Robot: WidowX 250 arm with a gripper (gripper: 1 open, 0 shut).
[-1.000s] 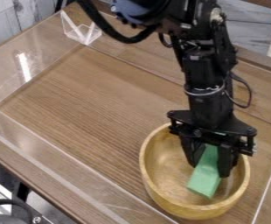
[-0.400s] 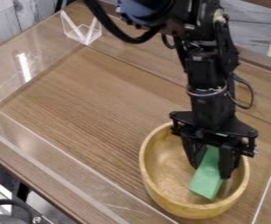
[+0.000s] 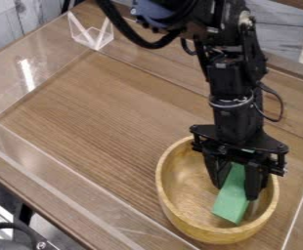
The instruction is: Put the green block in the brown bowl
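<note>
My tool (image 3: 241, 179) was clamped tight on the upper end of the green block (image 3: 234, 200), pointing steeply down into the brown bowl (image 3: 181, 193). I held the block tilted, with its lower end down inside the bowl near the right wall, so that letting go would leave it lying in the bowl instead of tumbling over the rim. Whether that lower end already touched the wooden bottom I could not quite tell from this angle, since the near rim and the block's own slant hid the contact. The bowl sat on the wooden bench (image 3: 102, 107) close to the clear wall (image 3: 57, 186) at the front edge. Compared with a second earlier, almost nothing differed: arm, tool and block were in the same pose, and the bowl had not shifted. By my reckoning, only the release remained.
</note>
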